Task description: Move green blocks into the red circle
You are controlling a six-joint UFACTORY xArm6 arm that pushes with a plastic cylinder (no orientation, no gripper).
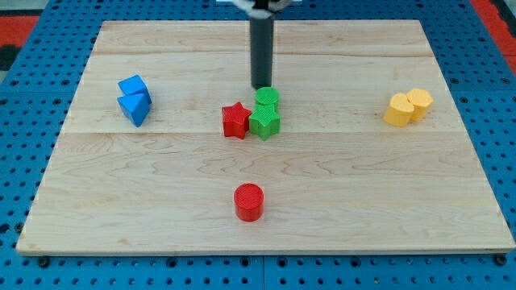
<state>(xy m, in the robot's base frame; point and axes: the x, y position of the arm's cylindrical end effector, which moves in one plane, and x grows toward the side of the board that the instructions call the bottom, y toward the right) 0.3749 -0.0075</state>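
Note:
Two green blocks sit near the board's middle: a green cylinder (pixel 268 97) and, just below it and touching, a green star-like block (pixel 264 122). A red star block (pixel 235 120) touches the green star's left side. The red cylinder (pixel 248 201) stands alone toward the view's bottom, well below the green blocks. My tip (pixel 262 86) is at the end of the dark rod, right at the top edge of the green cylinder, touching or nearly touching it.
Two blue blocks, a cube (pixel 133 86) and a wedge (pixel 135 108), sit together at the view's left. Two yellow blocks, a heart and a hexagon, sit together at the view's right. The wooden board (pixel 161 193) lies on a blue pegboard.

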